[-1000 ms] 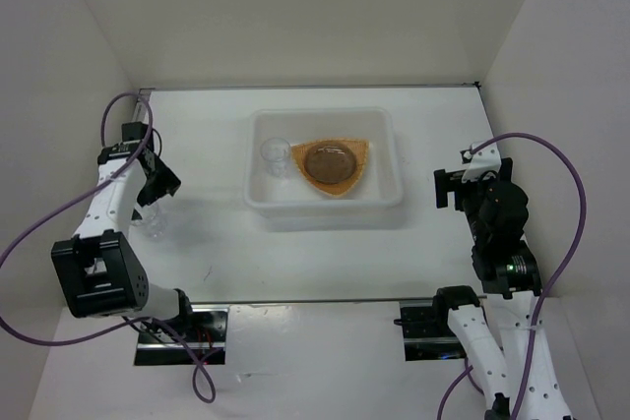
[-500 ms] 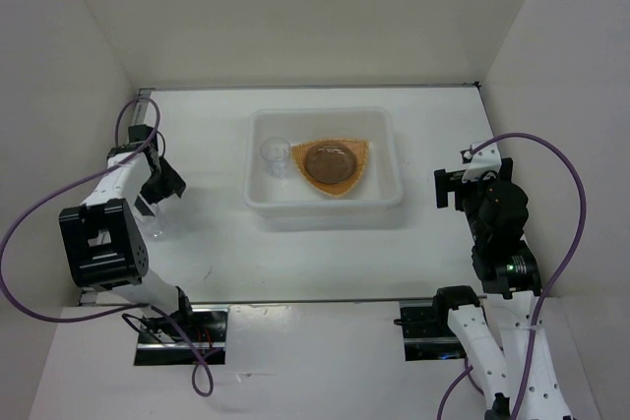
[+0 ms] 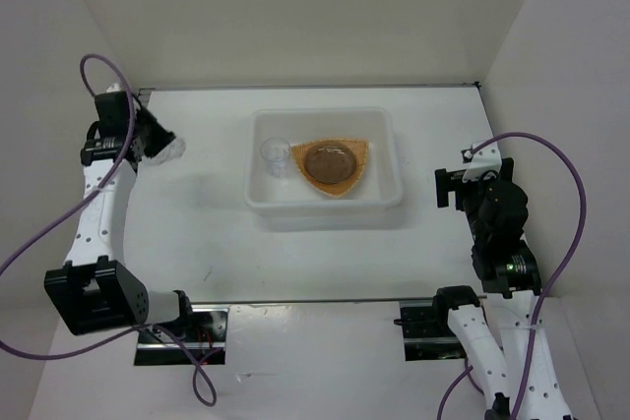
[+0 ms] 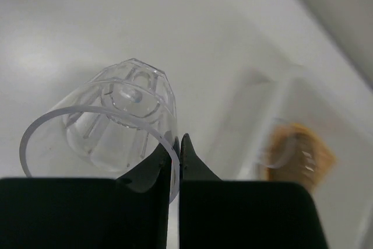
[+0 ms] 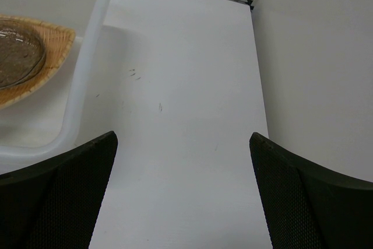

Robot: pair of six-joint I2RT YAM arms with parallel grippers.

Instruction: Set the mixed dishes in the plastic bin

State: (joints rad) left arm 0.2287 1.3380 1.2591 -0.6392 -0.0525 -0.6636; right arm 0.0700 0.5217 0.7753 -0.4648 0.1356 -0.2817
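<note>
Now left pincer (image 4: pixel 178 144) pinches cup (image 4: pixel 116 109) wall at rim, cup tilted above bench (image 3: pixel 217 243), ready for carry to bin (image 3: pixel 325 209); right pincer (image 5: pixel 180 193) spread, idle.

Toward the back middle of the bench (image 3: pixel 197 243), white translucent rectangular plastic bin (image 3: pixel 325 206). Inside it, to the right, tan woven-look rounded-triangle plate (image 3: pixel 357 151), with round translucent grey saucer (image 3: pixel 329 161) on top. Just left of the plate, also in the bin, small clear plastic cup (image 3: pixel 274 156), upright. Well left of the bin, above the bench, second small clear plastic cup (image 4: pixel 111 121), tipped sideways, its rim wall pinched in the left claw (image 4: pixel 178 144). Right of the bin and apart from it, right claw (image 3: pixel 449 189).
</note>
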